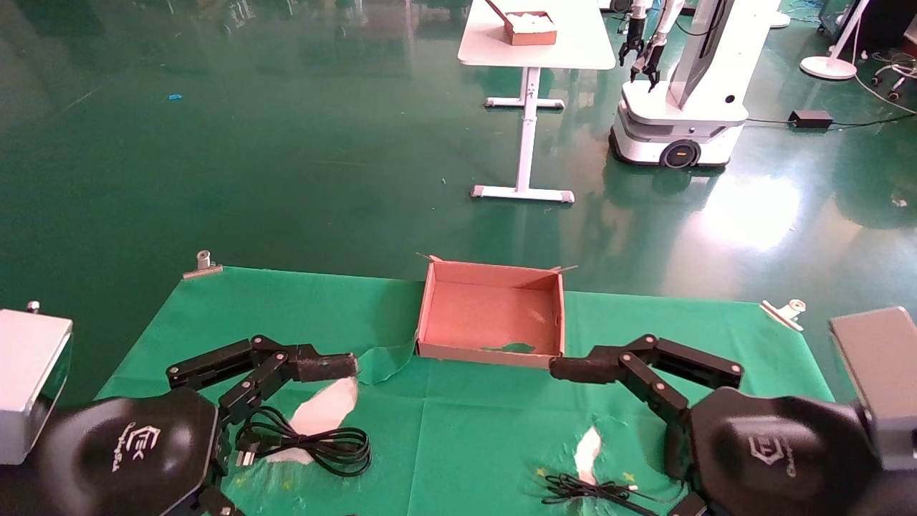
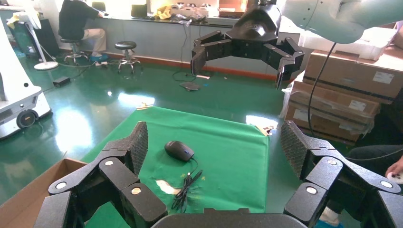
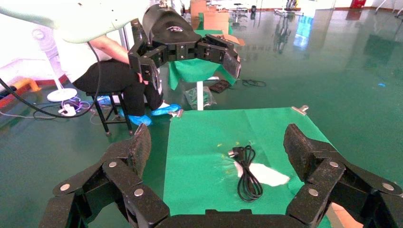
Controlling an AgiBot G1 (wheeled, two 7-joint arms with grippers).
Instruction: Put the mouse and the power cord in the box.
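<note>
Green cloth covers the tabletop, clipped at its far corners, with glossy green floor beyond.

The box sits at the middle of the far edge, open side up and empty, so either arm can reach it. The power cord lies coiled on the robot's left, partly over a white patch in the cloth, its plug toward the near edge. The mouse cannot be seen in the head view: only its bundled thin wire shows at the near right, beside another white patch, and the right arm's housing probably covers the body. Each item lies on its own side, which suggests one arm is meant for each.

The left gripper hangs over the cord's side, the right gripper just in front of the box's near right corner. Both have their fingers spread wide and hold nothing.

The wrist views fill in what the head view lacks. The left wrist view looks across the cloth and shows the mouse whole, an oval black body with its wire bunched beside it and a box corner at the edge, with the right gripper hanging open above. The right wrist view shows the cord lengthwise, plug and loops clear, and the left gripper open above it. Neither item is in the box yet, so I judge the task not begun.
</note>
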